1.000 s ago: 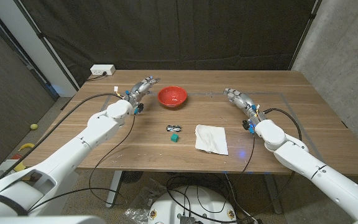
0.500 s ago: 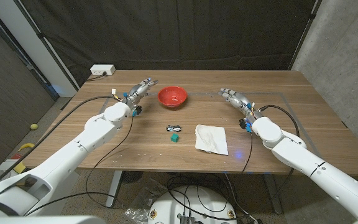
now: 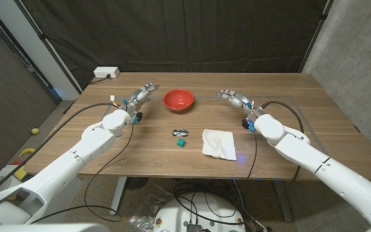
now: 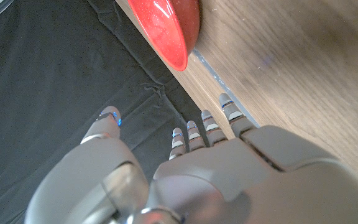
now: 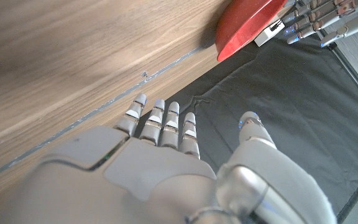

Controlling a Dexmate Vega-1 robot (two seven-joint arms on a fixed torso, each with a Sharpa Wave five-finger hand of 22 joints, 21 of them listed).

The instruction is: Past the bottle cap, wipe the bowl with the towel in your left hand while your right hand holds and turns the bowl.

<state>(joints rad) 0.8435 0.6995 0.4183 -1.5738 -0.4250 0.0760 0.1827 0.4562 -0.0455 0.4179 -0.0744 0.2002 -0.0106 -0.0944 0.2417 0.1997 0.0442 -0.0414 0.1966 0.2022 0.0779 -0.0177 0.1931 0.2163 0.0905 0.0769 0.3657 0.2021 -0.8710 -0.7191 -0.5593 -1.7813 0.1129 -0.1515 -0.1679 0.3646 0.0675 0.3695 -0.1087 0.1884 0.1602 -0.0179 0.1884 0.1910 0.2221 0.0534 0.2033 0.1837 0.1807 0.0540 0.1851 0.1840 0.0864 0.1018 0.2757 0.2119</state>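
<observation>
A red bowl (image 3: 178,99) stands at the table's far middle; its side also shows in the left wrist view (image 4: 166,28) and the right wrist view (image 5: 248,25). My left hand (image 3: 142,93) hovers just left of the bowl, fingers apart, holding nothing. To the bowl's right my right hand (image 3: 232,97) is also open and apart from it. A crumpled white towel (image 3: 219,143) lies nearer the front, right of centre, with no hand on it. A small dark toy car (image 3: 180,133) lies between bowl and towel.
A small green block (image 3: 181,142) sits just in front of the car. A white power strip (image 3: 106,73) lies at the far left corner. Black cables (image 3: 95,106) trail from both arms over the wooden table (image 3: 314,116). A dark curtain hangs behind.
My right hand has moved left, toward the bowl. My left hand has shifted slightly left and to the front. The bowl, towel and car have stayed put.
</observation>
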